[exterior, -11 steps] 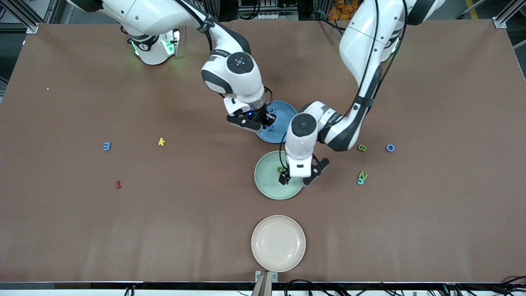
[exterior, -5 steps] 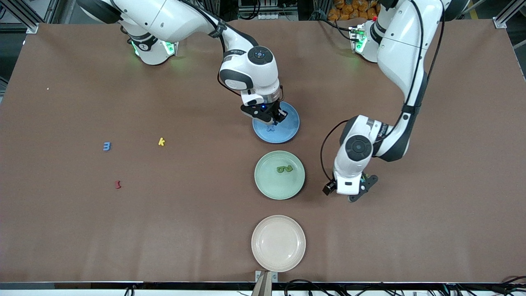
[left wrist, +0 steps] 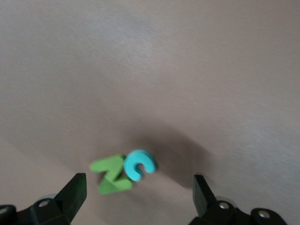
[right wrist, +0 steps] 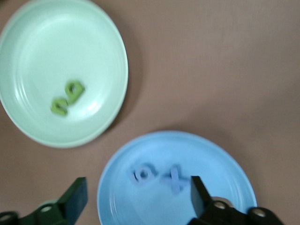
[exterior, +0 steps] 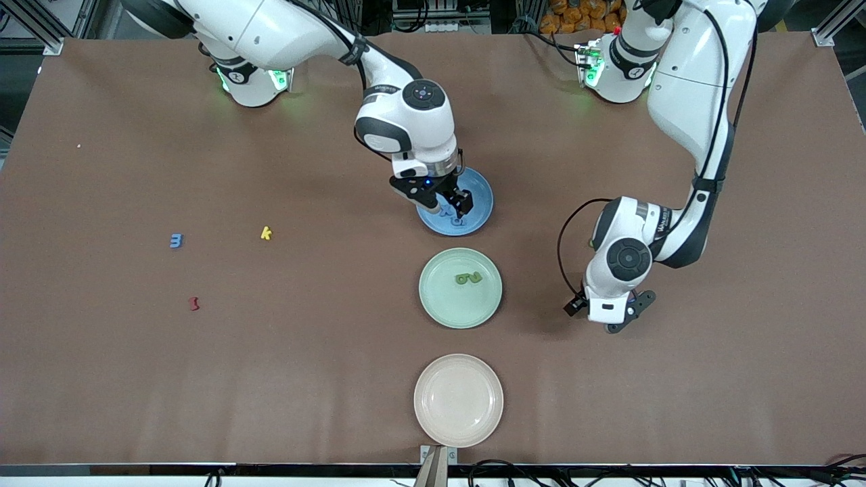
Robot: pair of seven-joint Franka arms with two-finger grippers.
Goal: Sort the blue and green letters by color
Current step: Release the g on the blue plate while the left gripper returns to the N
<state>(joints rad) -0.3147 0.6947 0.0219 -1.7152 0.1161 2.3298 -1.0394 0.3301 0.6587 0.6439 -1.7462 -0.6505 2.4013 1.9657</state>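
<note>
The left gripper point(exterior: 604, 316), fingers spread wide and empty, hovers over a bright green foam Z point(left wrist: 110, 175) touching a light blue foam C point(left wrist: 139, 165) on the table, between its fingertips. The right gripper point(exterior: 448, 203), fingers spread, hangs over the blue plate point(exterior: 479, 213).

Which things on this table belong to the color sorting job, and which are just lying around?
Job: blue plate with blue letters; green plate with green letters; blue 3; green Z touching turquoise C.

Lying about: yellow k, red squiggle, cream plate.
</note>
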